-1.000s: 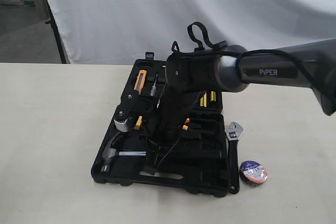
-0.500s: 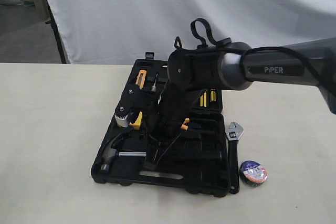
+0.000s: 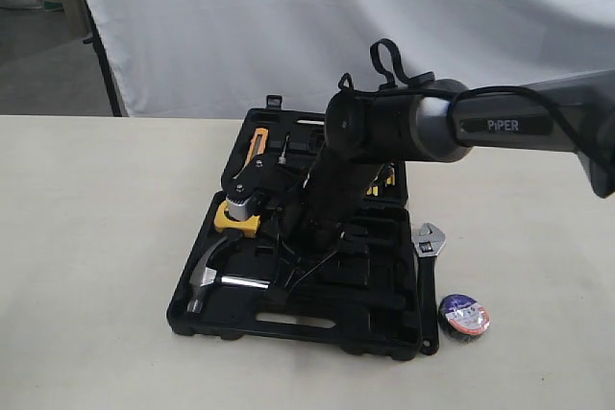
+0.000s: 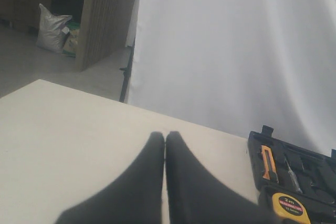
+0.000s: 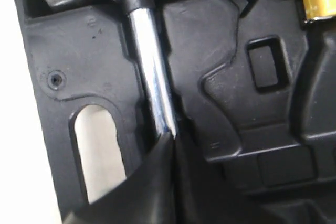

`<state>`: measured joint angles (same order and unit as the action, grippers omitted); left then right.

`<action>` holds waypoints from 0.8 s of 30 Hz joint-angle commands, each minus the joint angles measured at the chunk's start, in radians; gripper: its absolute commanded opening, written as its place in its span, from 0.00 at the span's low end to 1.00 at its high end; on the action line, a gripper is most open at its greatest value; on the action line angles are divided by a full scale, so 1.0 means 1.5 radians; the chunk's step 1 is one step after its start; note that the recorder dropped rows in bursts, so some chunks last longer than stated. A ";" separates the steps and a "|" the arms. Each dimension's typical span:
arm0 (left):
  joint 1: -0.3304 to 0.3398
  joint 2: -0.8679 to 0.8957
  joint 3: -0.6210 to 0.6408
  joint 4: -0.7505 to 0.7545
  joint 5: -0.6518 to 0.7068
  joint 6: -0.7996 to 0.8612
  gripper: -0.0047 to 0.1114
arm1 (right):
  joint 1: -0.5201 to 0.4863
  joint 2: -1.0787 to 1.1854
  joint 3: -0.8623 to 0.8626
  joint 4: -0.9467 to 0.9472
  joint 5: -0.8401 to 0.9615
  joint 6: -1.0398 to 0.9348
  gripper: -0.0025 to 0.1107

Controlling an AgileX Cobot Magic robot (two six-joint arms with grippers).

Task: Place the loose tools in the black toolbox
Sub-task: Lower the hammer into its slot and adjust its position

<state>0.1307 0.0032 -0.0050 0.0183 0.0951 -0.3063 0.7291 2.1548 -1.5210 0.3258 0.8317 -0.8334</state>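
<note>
The claw hammer lies in the near half of the open black toolbox, head to the left. In the right wrist view its silver shaft runs out from under my right gripper, whose fingers are shut together, tips right at the shaft. From outside, that gripper sits low over the hammer's handle. The black adjustable wrench lies along the toolbox's right edge. The black tape roll rests on the table right of it. My left gripper is shut and empty above bare table.
A yellow tape measure and an orange-handled knife sit in the toolbox's recesses. The right arm crosses over the far half of the case. A white curtain hangs behind the table.
The right arm's wrist has swung right a little, uncovering the yellow tape measure. The hammer has turned slightly; the wrench and tape roll have stayed where they were.
</note>
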 commanded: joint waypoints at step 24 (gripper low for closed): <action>0.017 -0.002 -0.002 0.003 -0.005 -0.003 0.05 | 0.035 0.010 0.007 0.120 -0.112 -0.108 0.02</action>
<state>0.1307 0.0032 -0.0050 0.0183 0.0951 -0.3063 0.7814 2.1315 -1.5149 0.5064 0.6751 -0.9860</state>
